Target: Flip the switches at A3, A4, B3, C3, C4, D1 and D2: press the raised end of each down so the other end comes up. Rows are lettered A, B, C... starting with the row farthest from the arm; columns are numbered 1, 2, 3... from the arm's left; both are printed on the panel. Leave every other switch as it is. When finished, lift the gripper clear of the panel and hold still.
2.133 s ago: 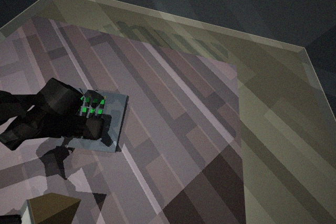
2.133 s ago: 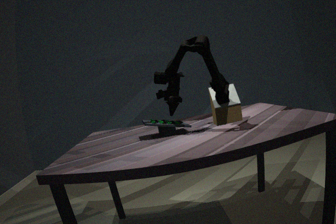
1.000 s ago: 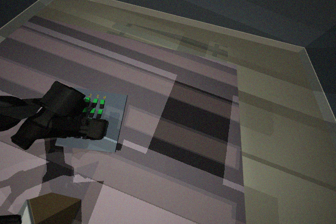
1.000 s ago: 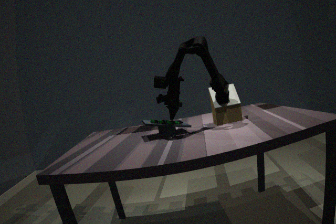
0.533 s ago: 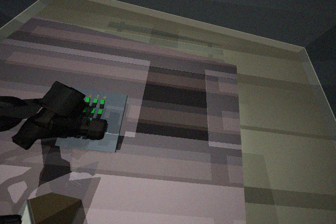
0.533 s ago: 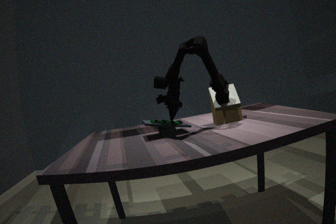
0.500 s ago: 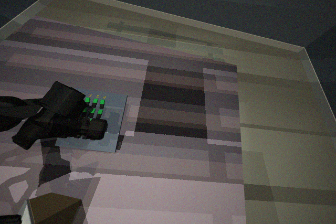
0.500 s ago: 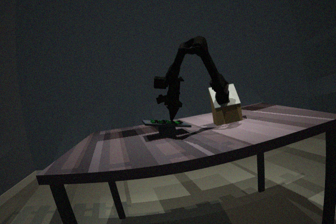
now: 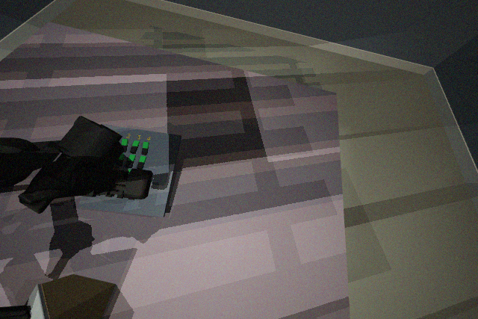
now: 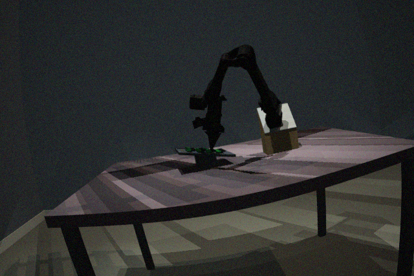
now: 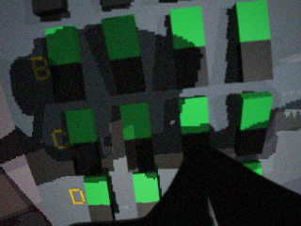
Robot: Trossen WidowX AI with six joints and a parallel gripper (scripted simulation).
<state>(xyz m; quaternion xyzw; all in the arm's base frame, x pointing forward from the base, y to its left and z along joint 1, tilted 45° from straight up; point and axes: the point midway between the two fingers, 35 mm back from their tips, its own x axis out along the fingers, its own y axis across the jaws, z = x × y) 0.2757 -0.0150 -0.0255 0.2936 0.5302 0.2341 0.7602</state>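
The switch panel carries rocker switches with green far halves and dark near halves. My gripper is shut and empty, pointing down; its tip is at the near half of C3, apparently touching or just above it. C4 is right of the tip, B3 beyond it. D1 and D2 show at lower left in the wrist view. The fingers hide D3. Row A shows only dark near ends at the top edge. Which ends are raised is hard to tell.
B4, B1, B2, C1 and C2 are neighbouring switches. Part of D4 shows beside the fingers. A brown block with a white sloped top stands by the arm's base. Shadows cross the panel.
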